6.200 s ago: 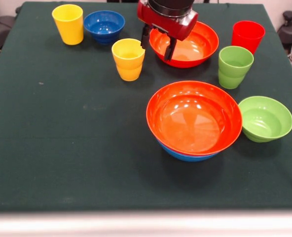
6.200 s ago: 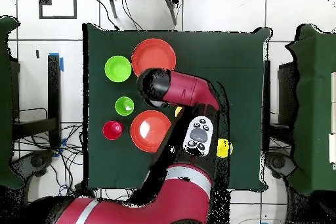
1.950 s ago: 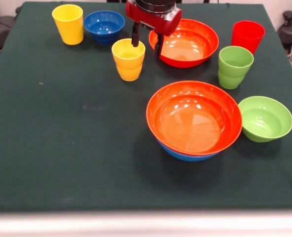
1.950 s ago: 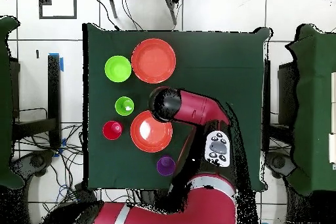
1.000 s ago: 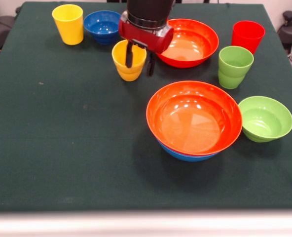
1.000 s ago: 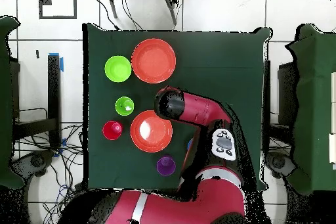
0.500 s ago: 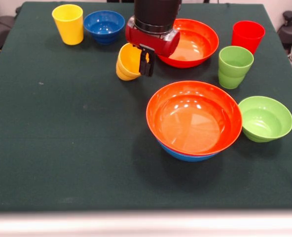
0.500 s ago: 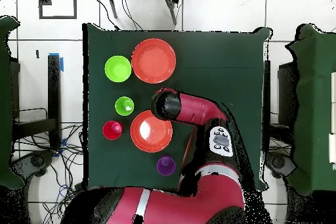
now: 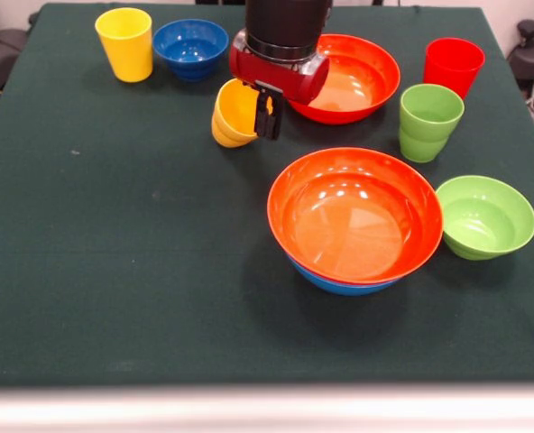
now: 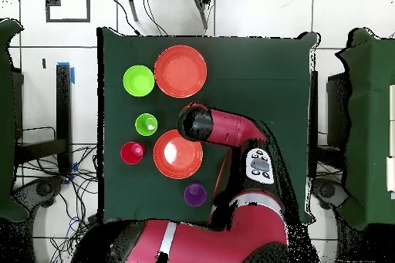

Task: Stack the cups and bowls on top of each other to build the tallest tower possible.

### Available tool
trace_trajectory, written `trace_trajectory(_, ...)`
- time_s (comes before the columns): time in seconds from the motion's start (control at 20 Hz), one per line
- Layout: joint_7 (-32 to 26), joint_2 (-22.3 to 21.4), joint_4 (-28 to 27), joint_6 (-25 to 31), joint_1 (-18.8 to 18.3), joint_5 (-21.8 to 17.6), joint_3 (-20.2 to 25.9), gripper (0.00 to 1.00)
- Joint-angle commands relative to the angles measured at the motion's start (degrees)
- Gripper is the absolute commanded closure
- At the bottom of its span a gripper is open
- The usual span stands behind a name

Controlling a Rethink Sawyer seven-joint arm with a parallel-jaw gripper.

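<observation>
Clamped narrowly on the rim of the yellow-orange cup [image 9: 234, 114] — gripper [image 9: 267, 113] with one dark finger [image 9: 269, 112] showing at the cup's mouth. Not yet lifted but tipped sideways now, where seconds ago upright on the cloth, barely moved in the last half-second. Next likely stop — orange-red bowl [image 9: 354, 213] nested on the light-blue bowl [image 9: 339, 281], near the front.

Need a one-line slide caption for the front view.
Sawyer end effector grips a tilted yellow-orange cup beside the orange-red bowl nested in the light-blue bowl.
</observation>
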Motion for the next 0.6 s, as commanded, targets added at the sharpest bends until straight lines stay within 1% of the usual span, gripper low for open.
trace_trajectory(0.05,-0.9,3.3,0.3,5.9,-0.3,-3.6,4.7,1.0)
trace_trajectory(0.4,-0.1,3.7,-0.1,5.6,0.9,-3.6,4.0,1.0)
trace_trajectory(0.5,0.0,3.4,-0.1,4.5,1.4,-4.1,3.4,1.0)
trace_trajectory(0.55,0.1,3.3,-0.1,4.1,1.6,-4.1,3.2,0.0)
trace_trajectory(0.6,0.1,3.3,-0.3,4.7,1.8,-4.1,3.0,0.0)
